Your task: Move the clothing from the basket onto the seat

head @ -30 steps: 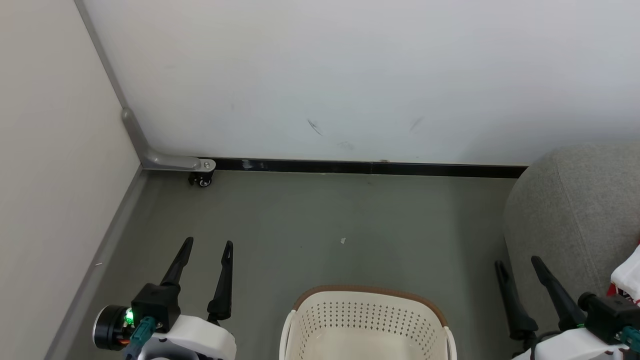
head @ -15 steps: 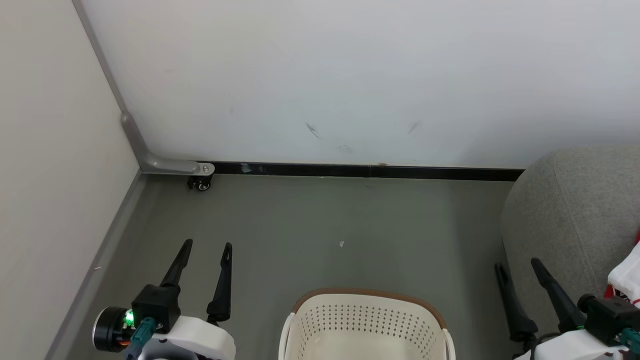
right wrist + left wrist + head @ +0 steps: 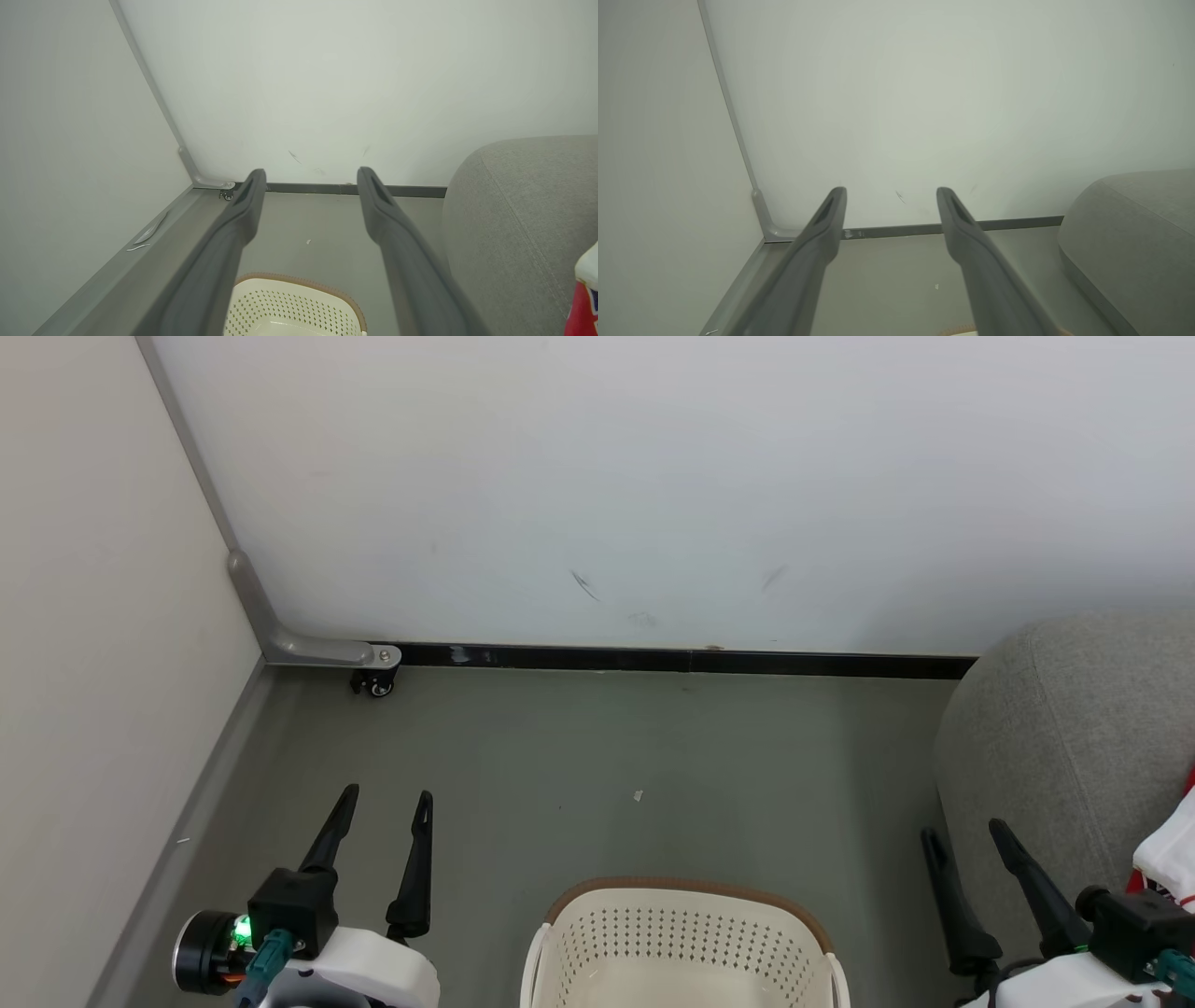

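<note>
1. Over the last second the whole head view slid down a little. The baseboard (image 3: 672, 660) and the basket (image 3: 686, 887) rim sat lower in the frame, so the camera had tipped and the things had not moved. Both grippers kept their places.
2. The left gripper (image 3: 387, 791) hung at 8 o'clock in the head view. Its jaws were spread wide and held nothing, and its tips pointed toward 12 above the floor (image 3: 560, 747).
3. The right gripper (image 3: 962, 828) hung at 4 o'clock, also spread wide and empty. Its tips were just beside the rounded side of the sofa (image 3: 1074, 728).
4. The basket stood on the floor at 6 o'clock, between the two grippers and apart from both. The bottom edge of the frame cut it off. Its brown rim curved along the far side, and its perforated far wall faced the camera.
5. The sofa filled the frame from 3 to 4 o'clock, with its back end against the wall (image 3: 653, 476).
6. The clothing (image 3: 1167, 859) lay on the sofa at the frame's right edge, at 4 o'clock, well apart from the basket. It showed as a white fold with red below it. In the right wrist view it showed red and white at 4 o'clock.
7. A caster (image 3: 378, 686) sat under a grey bracket at 9 o'clock, where the two walls met. A pale scrap (image 3: 639, 795) lay on the floor near the centre, beyond the basket toward 12.
</note>
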Controlling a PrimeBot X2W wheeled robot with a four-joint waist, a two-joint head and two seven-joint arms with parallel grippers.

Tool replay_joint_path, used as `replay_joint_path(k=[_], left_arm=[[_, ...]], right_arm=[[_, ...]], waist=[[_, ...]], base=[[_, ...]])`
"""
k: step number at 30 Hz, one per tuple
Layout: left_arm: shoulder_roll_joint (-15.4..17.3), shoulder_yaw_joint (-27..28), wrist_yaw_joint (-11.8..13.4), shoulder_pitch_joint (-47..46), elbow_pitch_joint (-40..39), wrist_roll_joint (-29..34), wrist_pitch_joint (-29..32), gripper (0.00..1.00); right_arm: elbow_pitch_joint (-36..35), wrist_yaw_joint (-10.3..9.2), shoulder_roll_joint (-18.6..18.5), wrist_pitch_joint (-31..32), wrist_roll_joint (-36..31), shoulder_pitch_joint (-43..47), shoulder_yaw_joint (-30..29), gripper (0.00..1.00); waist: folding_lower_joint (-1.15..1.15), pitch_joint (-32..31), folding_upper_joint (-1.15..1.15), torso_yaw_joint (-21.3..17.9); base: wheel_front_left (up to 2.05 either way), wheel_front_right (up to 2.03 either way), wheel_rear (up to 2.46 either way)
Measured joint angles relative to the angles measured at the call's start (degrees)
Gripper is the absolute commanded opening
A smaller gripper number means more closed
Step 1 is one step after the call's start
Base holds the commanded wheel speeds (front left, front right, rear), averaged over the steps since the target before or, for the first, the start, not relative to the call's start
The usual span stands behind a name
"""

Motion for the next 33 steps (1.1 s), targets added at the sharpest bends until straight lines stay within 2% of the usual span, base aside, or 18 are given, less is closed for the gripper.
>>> replay_joint_path(k=[14, 15, 22, 27, 33], left_arm=[[-0.03, -0.04, 0.2, 0.02, 0.45, 0.1, 0.0, 1.0], [-0.07, -0.05, 0.2, 0.12, 0.62, 0.07, 0.01, 0.0], [-1.07, -0.42, 0.02, 3.17, 2.75, -0.82, 0.26, 0.0], [-1.16, 0.63, -0.66, 3.16, 2.79, -3.13, 0.99, 0.0], [-1.32, 2.22, -1.94, 3.16, 2.97, -9.76, 2.85, 0.0]], right_arm=[[-0.05, 0.0, 0.0, 0.0, 0.0, 0.06, 0.01, 1.0], [0.18, 0.0, 0.03, 0.01, -0.01, 0.08, 0.04, 0.0], [2.7, 0.0, 0.69, 0.01, 0.21, 1.32, 0.55, 0.0], [2.66, 0.0, 0.68, 0.0, 3.45, 1.32, 1.24, 0.0], [2.36, 0.0, 0.68, -0.02, 9.89, 1.33, 2.01, 0.0]], waist=[[0.0, 0.04, 0.0, 0.01], [0.0, 0.04, 0.0, 0.03], [0.0, 0.06, 0.0, -0.02], [0.0, 0.11, 0.0, -0.14], [0.01, 0.23, 0.0, -0.41]], base=[[0.0, 0.0, 0.0], [0.0, 0.0, 0.0], [0.0, 0.0, 0.0], [0.0, 0.0, 0.0], [0.0, 0.0, 0.0]])
